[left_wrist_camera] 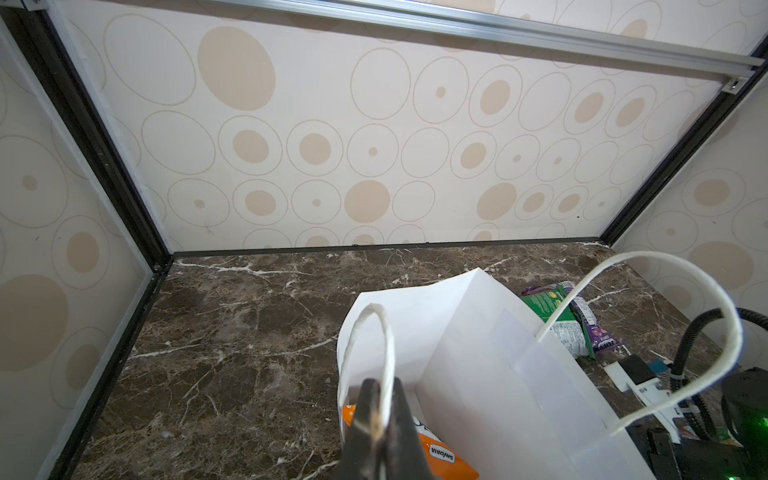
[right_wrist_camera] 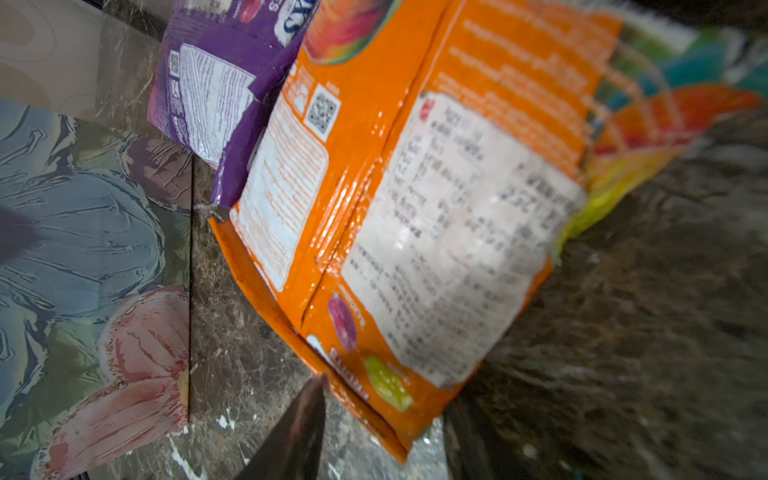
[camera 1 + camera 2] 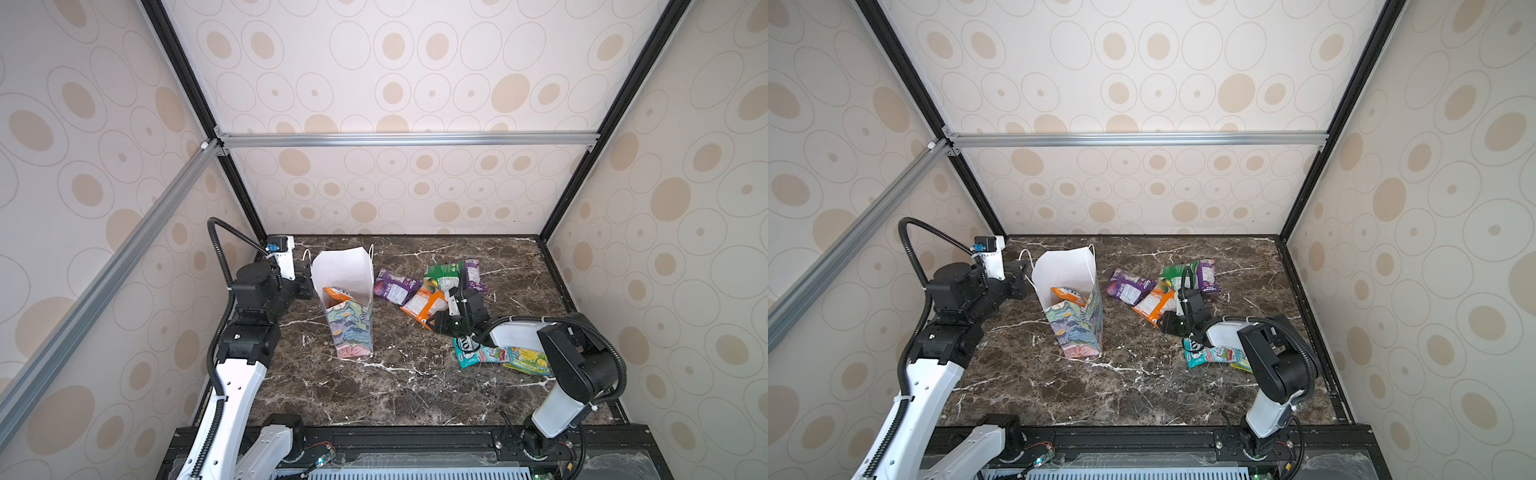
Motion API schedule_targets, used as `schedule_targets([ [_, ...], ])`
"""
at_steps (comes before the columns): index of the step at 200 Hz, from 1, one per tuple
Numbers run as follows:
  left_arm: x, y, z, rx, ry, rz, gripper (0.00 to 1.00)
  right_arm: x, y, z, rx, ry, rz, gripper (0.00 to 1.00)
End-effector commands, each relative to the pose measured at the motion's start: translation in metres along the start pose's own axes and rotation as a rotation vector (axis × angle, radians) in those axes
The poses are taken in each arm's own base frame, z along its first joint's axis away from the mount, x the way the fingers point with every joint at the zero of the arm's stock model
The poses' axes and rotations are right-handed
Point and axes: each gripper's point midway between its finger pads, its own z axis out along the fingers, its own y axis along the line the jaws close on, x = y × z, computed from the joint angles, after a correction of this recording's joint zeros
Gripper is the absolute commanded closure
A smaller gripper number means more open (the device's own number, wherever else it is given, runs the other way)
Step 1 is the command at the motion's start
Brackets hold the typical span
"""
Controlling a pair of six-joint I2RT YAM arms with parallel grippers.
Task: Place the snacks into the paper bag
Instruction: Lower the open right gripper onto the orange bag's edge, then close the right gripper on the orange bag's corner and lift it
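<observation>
Paper bag: the paper bag (image 3: 349, 328) stood upright on the left part of the worktop (image 3: 374, 395), its mouth open and its white inside showing.
Left fingers: the left gripper (image 1: 379, 399) had its fingers together, pinched on one white cord handle (image 1: 386, 340) at the bag's left rim, seemingly to steady the mouth.
Done: one orange packet (image 3: 337, 294) lay inside the bag, so I judged the job barely started.
Left to do: six snacks lay loose on the worktop, right of the bag.
Far cluster: a purple packet (image 3: 392, 286), a green packet (image 3: 442, 274) and a second purple packet (image 3: 471, 274) lay close together, partly overlapping.
Near pair: a teal packet (image 3: 478, 353) and a yellow-green packet (image 3: 528, 361) lay side by side, partly under the right arm.
Right fingers: the right gripper (image 2: 386, 403) was low over the orange packet on the worktop (image 3: 424, 305), fingers apart on either side of its near corner; they did not look closed on it.
Step in hand: picking up that packet, I reckoned.
Next: close, lift, then carry it left to the open mouth.
</observation>
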Motion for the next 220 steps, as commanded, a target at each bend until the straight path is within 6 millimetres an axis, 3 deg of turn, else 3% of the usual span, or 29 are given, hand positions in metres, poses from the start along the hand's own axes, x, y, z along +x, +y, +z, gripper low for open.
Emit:
schedule_targets([
  [1, -0.006, 0.0, -0.002, -0.003, -0.016, 0.009, 0.95, 0.025, -0.026, 0.007, 0.068, 0.065, 0.064, 0.54],
  [55, -0.006, 0.001, -0.003, -0.006, -0.021, 0.009, 0.95, 0.032, -0.033, 0.015, 0.077, 0.078, 0.091, 0.64],
  [114, -0.007, 0.0, -0.003, -0.005, -0.022, 0.011, 0.95, 0.028, -0.031, 0.01, 0.079, 0.061, 0.086, 1.0],
  [220, -0.007, 0.0, -0.003, -0.002, -0.022, 0.009, 0.95, 0.013, -0.013, -0.024, 0.061, -0.005, 0.028, 1.0],
])
